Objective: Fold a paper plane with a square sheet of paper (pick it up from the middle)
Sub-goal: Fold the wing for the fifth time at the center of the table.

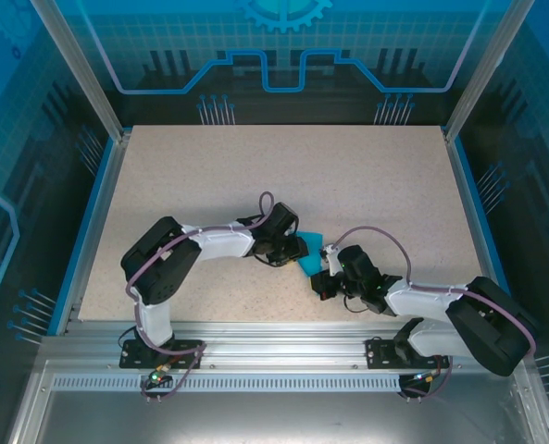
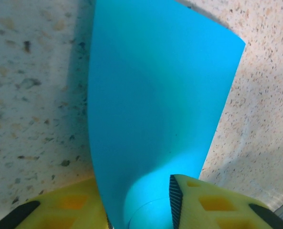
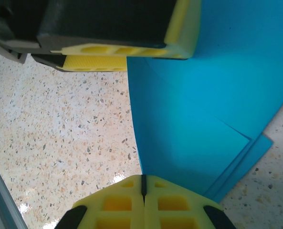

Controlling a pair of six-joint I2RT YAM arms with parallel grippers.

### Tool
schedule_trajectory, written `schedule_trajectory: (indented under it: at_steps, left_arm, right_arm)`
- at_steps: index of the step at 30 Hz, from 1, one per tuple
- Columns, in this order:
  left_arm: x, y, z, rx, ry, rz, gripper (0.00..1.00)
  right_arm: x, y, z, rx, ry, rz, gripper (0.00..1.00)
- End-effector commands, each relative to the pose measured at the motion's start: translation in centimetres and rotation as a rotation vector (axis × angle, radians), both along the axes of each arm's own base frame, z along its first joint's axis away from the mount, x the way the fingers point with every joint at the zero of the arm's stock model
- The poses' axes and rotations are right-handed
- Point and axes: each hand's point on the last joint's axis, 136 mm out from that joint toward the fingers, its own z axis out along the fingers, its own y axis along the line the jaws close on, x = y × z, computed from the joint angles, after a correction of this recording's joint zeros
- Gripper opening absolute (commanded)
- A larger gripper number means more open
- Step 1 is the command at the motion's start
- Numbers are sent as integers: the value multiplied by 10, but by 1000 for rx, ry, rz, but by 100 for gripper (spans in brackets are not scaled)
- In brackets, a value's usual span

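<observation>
The teal-blue square sheet of paper (image 1: 311,253), partly folded with layered edges, stands curved up off the table between my two grippers. My left gripper (image 1: 296,250) has its yellow fingers (image 2: 203,200) still part open round a curled part of the sheet (image 2: 155,95), which fills the gap between the pads. My right gripper (image 1: 322,277) is shut, its fingertips (image 3: 142,177) meeting at the sheet's near edge (image 3: 189,119). The left gripper's fingers (image 3: 131,50) are around the sheet's far side in the right wrist view. No finished paper plane is in view.
The speckled beige table (image 1: 348,176) stretches wide behind and to both sides of the grippers. Metal posts and blue panels wall it in. A metal rail (image 1: 283,338) runs along the near edge by the arm bases.
</observation>
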Motion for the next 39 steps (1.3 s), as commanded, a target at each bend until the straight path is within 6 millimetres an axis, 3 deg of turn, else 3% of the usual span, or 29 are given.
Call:
schedule_trajectory:
  at_steps: [1,8,11,14,17,28,39]
  left_arm:
    - [2,-4,3,5,0,-55,32]
    - [3,-4,6,14,-4,-58,6]
    - [2,-2,8,25,8,-57,0]
    - [0,-2,9,28,22,-56,0]
    - [-1,-2,10,24,31,-50,0]
    - [-3,-6,15,5,56,-47,0]
    - [-4,-6,18,1,59,-48,0]
  right_arm:
    - [0,-3,2,5,-16,8,0]
    - [0,-6,4,-20,-21,6,6]
    - [-2,-11,3,-55,-9,1,19]
    - [-3,-12,6,-108,-22,15,32]
    - [-3,-11,10,-168,-52,24,39]
    - [0,0,22,-397,-211,47,46]
    - [5,14,13,-544,-245,60,46]
